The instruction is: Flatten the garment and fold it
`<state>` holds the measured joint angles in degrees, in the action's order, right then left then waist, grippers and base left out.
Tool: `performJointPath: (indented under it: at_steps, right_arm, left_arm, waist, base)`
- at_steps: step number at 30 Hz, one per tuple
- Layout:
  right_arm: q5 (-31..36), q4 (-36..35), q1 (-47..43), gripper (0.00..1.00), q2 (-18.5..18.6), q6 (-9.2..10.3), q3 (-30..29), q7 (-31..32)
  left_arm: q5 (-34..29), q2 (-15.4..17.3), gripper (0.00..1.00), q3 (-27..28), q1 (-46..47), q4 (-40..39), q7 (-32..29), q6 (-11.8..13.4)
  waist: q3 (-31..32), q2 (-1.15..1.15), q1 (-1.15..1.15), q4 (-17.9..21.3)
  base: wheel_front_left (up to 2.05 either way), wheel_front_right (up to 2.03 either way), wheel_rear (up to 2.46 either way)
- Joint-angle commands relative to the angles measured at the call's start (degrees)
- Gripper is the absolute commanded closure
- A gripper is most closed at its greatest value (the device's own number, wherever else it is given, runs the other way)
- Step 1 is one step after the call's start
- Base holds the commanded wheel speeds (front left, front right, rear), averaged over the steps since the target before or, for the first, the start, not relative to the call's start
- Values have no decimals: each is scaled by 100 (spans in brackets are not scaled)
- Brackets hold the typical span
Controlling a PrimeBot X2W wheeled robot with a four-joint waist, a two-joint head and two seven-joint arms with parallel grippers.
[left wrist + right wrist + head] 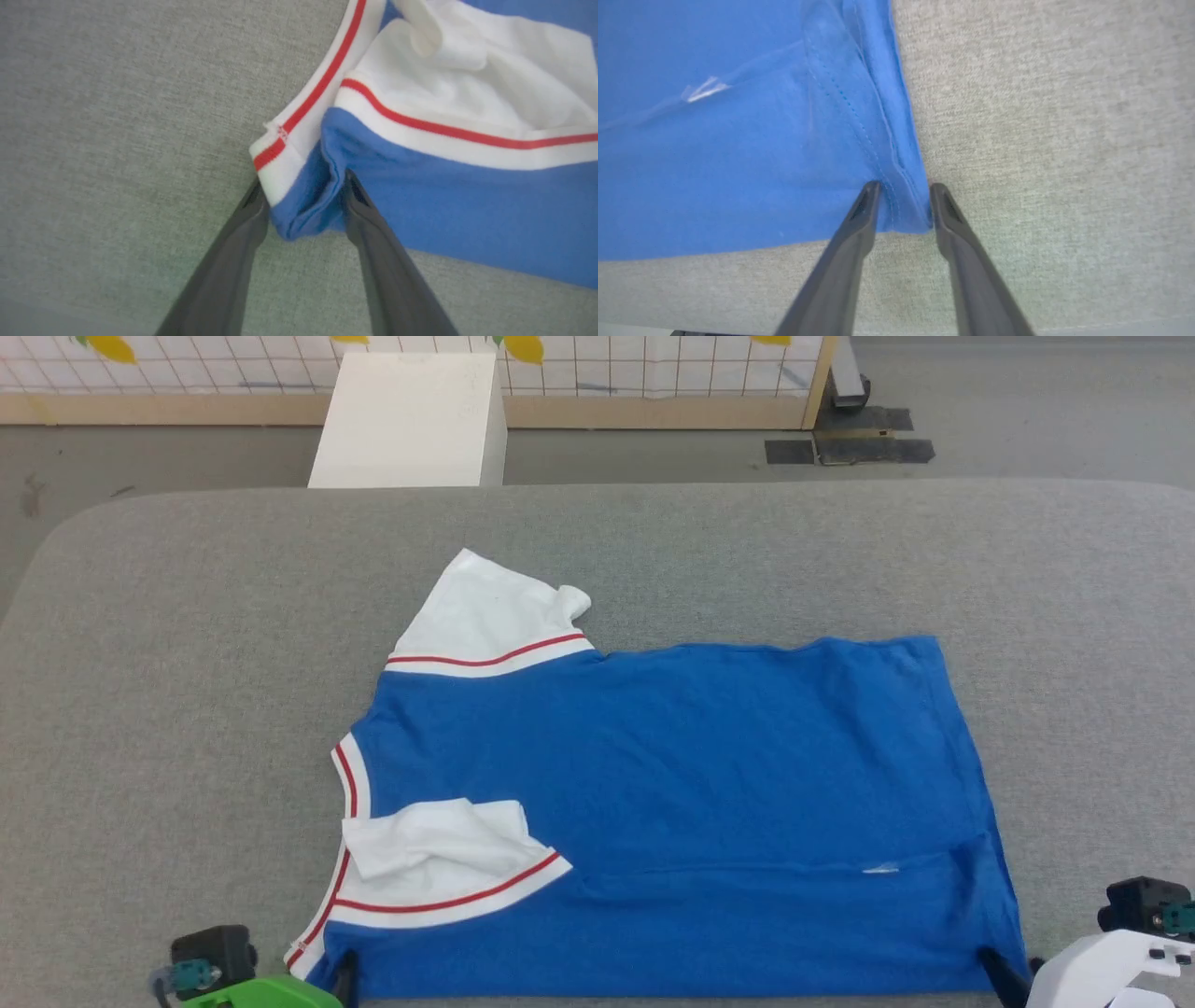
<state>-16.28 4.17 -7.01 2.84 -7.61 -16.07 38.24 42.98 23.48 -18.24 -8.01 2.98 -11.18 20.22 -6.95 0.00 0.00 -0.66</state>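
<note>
Grey cloth-covered table [187, 644] is seen under everything; on its middle, reaching its near edge, the blue garment [672, 756] is spread almost flat. It is judged soft, light and floppy, so it is best held by the two corners at the table's near edge. The corner by the red-striped trim lies bunched between the open left gripper [303, 200] fingers; the hem corner lies between the right gripper [901, 196] fingers, which are a little apart; whether it is squeezed cannot be told. Two white sleeve ends with red stripes are seen crumpled.

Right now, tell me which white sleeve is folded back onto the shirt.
The near sleeve, beside the left gripper: it lies crumpled on the garment itself. The far sleeve sticks out onto the grey surface.
</note>
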Motion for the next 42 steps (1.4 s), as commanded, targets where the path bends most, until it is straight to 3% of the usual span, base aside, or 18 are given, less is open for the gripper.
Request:
performJointPath:
  at_steps: [1, 7, 17, 22, 26, 28, 34, 39, 42]
  right_arm:
    - [-61, -38, -30, 0, 4, 12, 39, -176]
    - [-104, -719, 51, 0, 4, 12, 345, -1333]
    - [413, -1133, 676, 0, 4, 12, 1033, -3567]
    - [567, -1152, 1052, 0, 4, 12, 1245, -4023]
    - [647, -1156, 1394, 0, 4, 12, 1428, -4072]
    - [659, -1164, 1538, 0, 4, 12, 1477, -4097]
    - [612, -1169, 1819, 0, 4, 12, 1602, -4164]
    - [517, -1096, 1934, 0, 4, 12, 1719, -4233]
    - [443, -1056, 1974, 0, 4, 12, 1772, -4316]
  left_arm:
    - [13, 55, 0, 76, 9, 4, 71, 51]
    - [-263, 405, 0, 312, 218, -541, 479, -3]
    - [-1134, 1084, 0, 153, 2166, -657, 921, -792]
    - [-1052, 1189, 0, 21, 3401, -210, 624, -1411]
    - [-697, 1204, 0, -39, 4501, 428, -11, -1941]
    - [-542, 1197, 0, -68, 4974, 712, -418, -2071]
    - [-194, 1176, 0, -140, 6048, 1319, -1666, -2103]
    - [-199, 1322, 0, -265, 6381, 1596, -2527, -1867]
    - [-193, 1408, 0, -227, 6381, 1650, -2745, -1672]
  waist:
    - [81, 0, 0, 72]
    - [24, 0, 0, 205]
    - [-733, 0, 0, 413]
    - [-1252, 0, 0, 564]
    - [-1719, 0, 0, 739]
    - [-1917, 0, 0, 826]
    - [-2404, 0, 0, 1084]
    - [-2630, 0, 0, 1312]
    - [-2696, 0, 0, 1438]
  base:
    - [0, 0, 0]
    - [0, 0, 0]
    - [0, 0, 0]
    - [0, 0, 0]
    - [0, 0, 0]
    - [0, 0, 0]
    - [0, 0, 0]
    - [0, 0, 0]
    - [0, 0, 0]
